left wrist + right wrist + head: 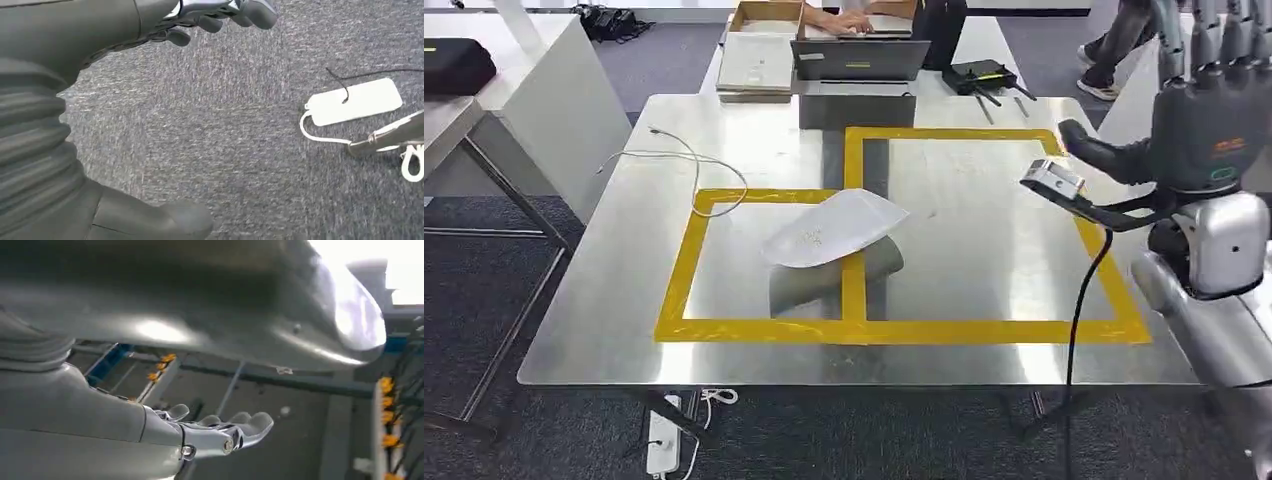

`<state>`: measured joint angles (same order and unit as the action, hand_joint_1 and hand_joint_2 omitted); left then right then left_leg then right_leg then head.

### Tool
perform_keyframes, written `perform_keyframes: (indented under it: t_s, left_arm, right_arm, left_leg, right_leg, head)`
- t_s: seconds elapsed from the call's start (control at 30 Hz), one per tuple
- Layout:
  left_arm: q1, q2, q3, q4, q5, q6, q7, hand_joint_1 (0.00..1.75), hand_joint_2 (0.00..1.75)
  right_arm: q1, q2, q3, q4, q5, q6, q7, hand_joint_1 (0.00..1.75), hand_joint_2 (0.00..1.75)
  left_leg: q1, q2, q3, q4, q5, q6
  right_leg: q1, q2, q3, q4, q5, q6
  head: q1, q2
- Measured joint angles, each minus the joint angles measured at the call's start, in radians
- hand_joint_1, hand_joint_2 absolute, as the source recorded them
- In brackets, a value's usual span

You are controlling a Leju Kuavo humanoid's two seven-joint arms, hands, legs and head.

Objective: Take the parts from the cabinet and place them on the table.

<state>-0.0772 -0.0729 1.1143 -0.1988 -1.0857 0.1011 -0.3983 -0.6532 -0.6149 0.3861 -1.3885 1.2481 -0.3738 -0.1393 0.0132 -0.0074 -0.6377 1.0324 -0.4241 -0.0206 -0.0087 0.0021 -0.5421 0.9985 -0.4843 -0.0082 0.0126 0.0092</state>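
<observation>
While the right hand (1214,60) is hanging up high beside the table (604,300), its fingers (240,427) are spreading a little and holding nothing. One white part (834,228) is already lying on the table, sitting across the yellow tape (854,300) where the two squares are meeting. The left hand (220,12) is hanging low over the grey carpet (210,140), with its fingers curling loosely around nothing. I am guessing the robot is getting ready to go back for another part. To do that well, it should be keeping both hands loose, turning slowly, and lifting its arm clear so it is not bumping the table edge. Counting now: one part on the table, two yellow squares, one white power strip (355,101) on the carpet, and one laptop (859,58) at the far end.
</observation>
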Motion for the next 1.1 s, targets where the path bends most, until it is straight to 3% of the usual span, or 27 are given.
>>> perform_keyframes:
  t_s: [0.03,0.1,0.13,0.17,0.2,0.23,0.3,0.33,0.37,0.47,0.5,0.53,0.57,0.63,0.67,0.7,0.73,0.77,0.8,0.83,0.87,0.9,0.97,1.0,1.03,1.07,1.1]
  left_arm:
    - [0.0,-0.002,0.0,0.0,0.0,0.0,0.002,0.0,1.75]
    - [-0.001,-0.002,0.003,0.0,0.0,0.001,0.011,0.0,1.75]
    - [0.001,-0.002,0.005,0.0,0.0,0.002,0.014,0.0,1.75]
    - [0.002,-0.002,0.006,0.0,-0.001,0.004,0.021,0.0,1.75]
    - [0.002,-0.003,0.006,0.001,-0.002,0.005,0.027,0.0,1.75]
    - [0.003,-0.005,0.006,0.001,-0.002,0.005,0.032,0.0,1.75]
    - [0.007,-0.006,0.007,0.001,-0.002,0.007,0.041,0.0,1.75]
    - [0.007,-0.006,0.008,0.001,-0.002,0.007,0.042,0.0,1.75]
    - [0.007,-0.007,0.009,0.001,-0.002,0.009,0.042,0.0,1.75]
    - [0.011,-0.011,0.01,0.001,-0.012,0.011,0.04,0.0,1.75]
    - [0.013,-0.016,0.011,0.001,-0.014,0.012,0.04,0.0,1.75]
    - [0.013,-0.016,0.011,0.001,-0.015,0.013,0.04,0.0,1.75]
    - [0.012,-0.016,0.012,0.001,-0.016,0.013,0.04,0.0,1.75]
    - [0.01,-0.018,0.012,0.001,-0.018,0.013,0.038,0.0,1.75]
    - [0.01,-0.018,0.012,0.001,-0.021,0.013,0.037,0.0,1.75]
    - [0.01,-0.019,0.012,0.001,-0.023,0.013,0.037,0.0,1.75]
    - [0.01,-0.02,0.012,0.001,-0.024,0.013,0.034,0.0,1.75]
    - [0.009,-0.022,0.012,0.001,-0.026,0.013,0.031,0.0,1.75]
    - [0.008,-0.023,0.012,0.001,-0.028,0.013,0.027,0.0,1.75]
    - [0.007,-0.024,0.012,0.0,-0.031,0.013,0.024,0.0,1.75]
    - [0.007,-0.026,0.012,0.001,-0.033,0.013,0.021,0.0,1.75]
    - [0.008,-0.026,0.012,0.0,-0.034,0.013,0.018,0.0,1.75]
    - [0.007,-0.027,0.012,0.001,-0.034,0.014,0.02,0.0,1.75]
    - [0.008,-0.027,0.012,0.001,-0.034,0.016,0.021,0.0,1.75]
    - [0.008,-0.028,0.013,0.001,-0.034,0.018,0.023,0.0,1.75]
    - [0.008,-0.031,0.013,0.002,-0.034,0.018,0.023,0.0,1.75]
    - [0.008,-0.032,0.013,0.002,-0.034,0.019,0.027,0.0,1.75]
  right_arm:
    - [0.007,-0.003,-0.007,-0.008,0.004,0.0,0.003,0.0,0.0]
    - [0.042,-0.019,-0.032,-0.034,0.008,-0.009,0.016,0.0,0.0]
    - [0.065,-0.037,-0.052,-0.049,0.007,-0.012,0.023,0.0,0.0]
    - [0.094,-0.057,-0.076,-0.068,-0.001,-0.012,0.027,0.0,0.0]
    - [0.136,-0.078,-0.107,-0.093,-0.015,-0.01,0.026,0.0,0.0]
    - [0.19,-0.103,-0.149,-0.125,-0.03,-0.008,0.019,0.0,0.0]
    - [0.29,-0.147,-0.261,-0.194,-0.051,-0.013,-0.002,0.0,0.0]
    - [0.33,-0.155,-0.31,-0.225,-0.053,-0.018,-0.01,0.0,0.0]
    - [0.386,-0.16,-0.361,-0.258,-0.055,-0.026,-0.019,0.0,0.0]
    - [0.534,-0.159,-0.515,-0.361,-0.055,-0.048,-0.043,0.0,0.0]
    - [0.562,-0.158,-0.556,-0.384,-0.056,-0.051,-0.046,0.0,0.0]
    - [0.582,-0.158,-0.579,-0.399,-0.058,-0.053,-0.048,0.0,0.0]
    - [0.6,-0.158,-0.6,-0.414,-0.058,-0.052,-0.05,0.0,0.0]
    - [0.647,-0.157,-0.636,-0.44,-0.057,-0.05,-0.05,0.0,0.0]
    - [0.67,-0.155,-0.656,-0.453,-0.054,-0.051,-0.05,0.0,0.0]
    - [0.692,-0.151,-0.676,-0.465,-0.053,-0.055,-0.05,0.0,0.0]
    - [0.714,-0.149,-0.702,-0.481,-0.054,-0.06,-0.051,0.0,0.0]
    - [0.739,-0.148,-0.727,-0.498,-0.057,-0.063,-0.052,0.0,0.0]
    - [0.764,-0.148,-0.758,-0.519,-0.066,-0.064,-0.054,0.0,0.0]
    - [0.786,-0.147,-0.79,-0.541,-0.078,-0.065,-0.06,0.0,0.0]
    - [0.81,-0.146,-0.823,-0.566,-0.09,-0.067,-0.07,0.0,0.0]
    - [0.839,-0.142,-0.853,-0.587,-0.101,-0.068,-0.076,0.0,0.0]
    - [0.867,-0.134,-0.901,-0.626,-0.106,-0.068,-0.09,0.0,0.0]
    - [0.883,-0.126,-0.916,-0.642,-0.106,-0.068,-0.093,0.0,0.0]
    - [0.895,-0.116,-0.927,-0.658,-0.098,-0.068,-0.1,0.0,0.0]
    - [0.908,-0.106,-0.936,-0.671,-0.09,-0.07,-0.105,0.0,0.0]
    - [0.921,-0.088,-0.946,-0.689,-0.082,-0.074,-0.109,0.0,0.0]
  left_leg:
    - [-0.001,0.002,-0.014,0.031,-0.04,-0.004]
    - [0.0,0.003,-0.058,0.18,-0.146,-0.009]
    - [-0.001,0.003,-0.079,0.256,-0.181,-0.012]
    - [0.0,0.003,-0.084,0.299,-0.193,-0.012]
    - [0.0,0.003,-0.069,0.295,-0.18,-0.011]
    - [0.0,0.003,-0.03,0.248,-0.15,-0.008]
    - [0.0,0.001,0.092,0.066,-0.088,-0.001]
    - [-0.001,-0.004,0.118,0.017,-0.118,0.004]
    - [-0.007,-0.01,0.128,0.006,-0.111,0.007]
    - [-0.012,-0.01,0.114,0.004,-0.099,0.024]
    - [-0.006,-0.004,0.111,-0.007,-0.086,0.038]
    - [-0.006,0.001,0.102,-0.009,-0.078,0.043]
    - [-0.006,0.004,0.09,-0.009,-0.069,0.05]
    - [-0.008,0.009,0.063,-0.006,-0.05,0.055]
    - [-0.009,0.01,0.048,-0.004,-0.04,0.055]
    - [-0.01,0.011,0.033,-0.002,-0.03,0.054]
    - [-0.01,0.012,0.019,0.001,-0.022,0.052]
    - [-0.009,0.012,0.006,0.004,-0.014,0.051]
    - [-0.009,0.012,-0.006,0.007,-0.005,0.048]
    - [-0.01,0.012,-0.011,0.011,0.003,0.043]
    - [-0.012,0.008,-0.015,0.012,0.01,0.035]
    - [-0.013,0.008,-0.008,0.005,0.017,0.028]
    - [-0.01,0.008,-0.008,-0.001,0.032,0.016]
    - [-0.013,0.008,-0.011,-0.001,0.037,0.008]
    - [-0.009,0.007,-0.02,0.019,0.0,0.004]
    - [-0.008,0.007,-0.034,0.059,-0.063,0.002]
    - [-0.008,0.008,-0.046,0.125,-0.13,-0.001]
  right_leg:
    - [0.0,0.0,-0.005,-0.001,0.006,-0.007]
    - [0.001,-0.003,-0.019,0.002,0.016,-0.012]
    - [0.003,-0.007,-0.027,0.006,0.019,-0.012]
    - [0.004,-0.008,-0.035,0.009,0.023,-0.012]
    - [0.004,-0.012,-0.042,0.013,0.025,-0.011]
    - [0.004,-0.015,-0.048,0.016,0.027,-0.008]
    - [0.004,-0.019,-0.059,0.026,0.031,-0.003]
    - [0.004,-0.021,-0.064,0.029,0.033,0.001]
    - [0.006,-0.021,-0.07,0.03,0.039,0.008]
    - [0.003,-0.02,-0.071,0.023,0.059,0.029]
    - [-0.002,-0.014,-0.077,0.024,0.053,0.035]
    - [-0.004,-0.009,-0.087,0.043,0.023,0.041]
    - [-0.003,-0.007,-0.109,0.096,-0.032,0.044]
    - [-0.005,-0.007,-0.159,0.254,-0.13,0.051]
    - [-0.006,-0.007,-0.171,0.312,-0.144,0.052]
    - [-0.006,-0.007,-0.16,0.323,-0.125,0.052]
    - [-0.006,-0.007,-0.13,0.295,-0.09,0.051]
    - [-0.006,-0.007,-0.082,0.235,-0.052,0.05]
    - [-0.007,-0.008,-0.016,0.145,-0.028,0.048]
    - [-0.006,-0.009,0.048,0.049,-0.059,0.044]
    - [0.004,-0.01,0.075,-0.002,-0.077,0.037]
    - [0.004,-0.008,0.066,0.007,-0.065,0.026]
    - [0.008,-0.006,0.057,0.005,-0.06,0.016]
    - [-0.001,-0.008,0.051,-0.005,-0.045,0.005]
    - [-0.002,-0.01,0.042,-0.005,-0.034,-0.002]
    - [-0.002,-0.008,0.029,-0.005,-0.023,-0.011]
    - [-0.002,-0.008,0.015,-0.004,-0.012,-0.01]
  head:
    - [-0.002,0.0]
    - [-0.014,0.0]
    - [-0.015,0.0]
    - [-0.016,0.0]
    - [-0.016,0.0]
    - [-0.016,0.0]
    - [-0.017,0.0]
    - [-0.017,0.0]
    - [-0.016,0.0]
    - [-0.015,0.0]
    - [-0.016,0.0]
    - [-0.013,0.0]
    - [-0.01,0.0]
    - [-0.007,0.0]
    - [-0.007,0.0]
    - [-0.006,0.0]
    - [-0.006,0.0]
    - [-0.005,0.0]
    - [-0.005,0.0]
    - [-0.004,0.0]
    - [-0.005,0.0]
    - [-0.005,0.0]
    - [-0.004,0.0]
    - [-0.005,0.0]
    - [-0.006,0.0]
    - [-0.009,0.0]
    - [-0.012,0.0]
